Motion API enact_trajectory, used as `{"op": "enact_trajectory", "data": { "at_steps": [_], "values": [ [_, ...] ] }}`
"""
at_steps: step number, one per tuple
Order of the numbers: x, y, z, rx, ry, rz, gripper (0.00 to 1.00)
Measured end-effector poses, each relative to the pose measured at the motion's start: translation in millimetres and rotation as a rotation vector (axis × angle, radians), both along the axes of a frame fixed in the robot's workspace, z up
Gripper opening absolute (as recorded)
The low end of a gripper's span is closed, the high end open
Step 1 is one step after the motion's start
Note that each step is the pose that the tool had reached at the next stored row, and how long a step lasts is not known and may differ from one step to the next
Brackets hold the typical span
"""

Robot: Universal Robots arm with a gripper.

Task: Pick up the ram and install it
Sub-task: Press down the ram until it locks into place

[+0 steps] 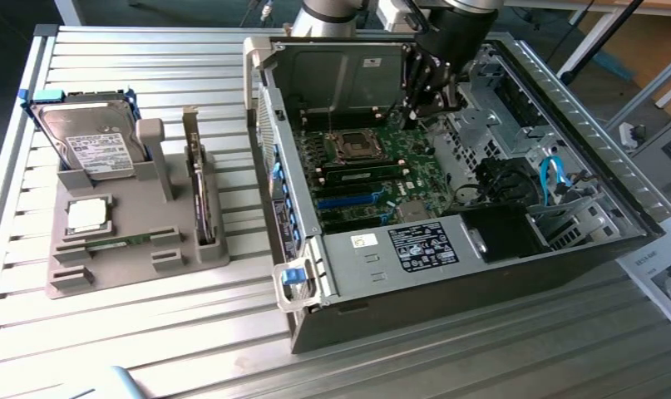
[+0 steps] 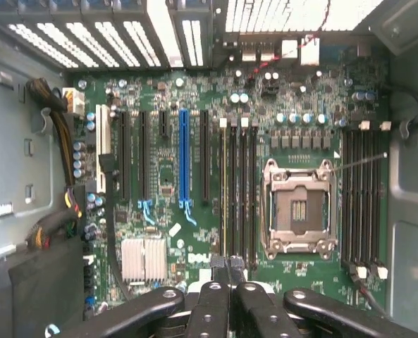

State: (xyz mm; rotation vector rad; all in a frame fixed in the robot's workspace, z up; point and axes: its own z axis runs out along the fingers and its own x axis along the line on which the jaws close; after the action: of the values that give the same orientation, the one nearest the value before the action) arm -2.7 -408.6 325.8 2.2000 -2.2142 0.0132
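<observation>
The ram (image 1: 363,173) (image 2: 223,197) appears to stand edge-up in a long black slot just beside the processor socket (image 1: 352,147) (image 2: 298,208). I judge it light, stiff and thin but fragile. It is best taken by its bare long edges or short ends, never by the chips or contacts. The black claw (image 1: 433,106) (image 2: 228,266) hangs over that slot's end near the socket, fingers together and clamped on nothing visible. Around the socket's square steel frame spreads the glossy green motherboard (image 2: 168,176), studded with parts.
</observation>
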Motion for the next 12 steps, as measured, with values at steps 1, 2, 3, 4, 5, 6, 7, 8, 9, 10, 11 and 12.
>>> {"op": "enact_trajectory", "data": {
  "at_steps": [1,2,3,4,5,6,7,8,9,10,11,12],
  "values": [
    [3.6,0.0,0.0,0.0,0.0,0.0,0.11],
    [8.1,0.1,0.0,0.0,0.0,0.0,0.11],
    [13.0,0.1,0.0,0.0001,0.0,0.0,0.11],
    [17.6,0.0,0.0,0.0001,0.0,0.0,0.11],
    [20.9,0.0,0.0,0.0001,0.0,0.0,0.11],
    [23.7,0.0,0.0,0.0001,0.0,0.0,0.11],
    [30.5,0.0,-0.1,0.0001,0.0,0.0,0.11],
    [33.7,0.0,0.0,0.0001,0.0,0.0,0.11],
    [37.5,0.0,0.0,0.0,0.0001,0.0,0.11],
    [37.8,0.1,0.0,0.0,0.0,0.0,0.11],
    [37.8,0.1,0.0,0.0001,0.0,0.0,0.11],
    [37.8,0.1,-0.1,0.0001,0.0,0.0,0.11]
  ]
}}
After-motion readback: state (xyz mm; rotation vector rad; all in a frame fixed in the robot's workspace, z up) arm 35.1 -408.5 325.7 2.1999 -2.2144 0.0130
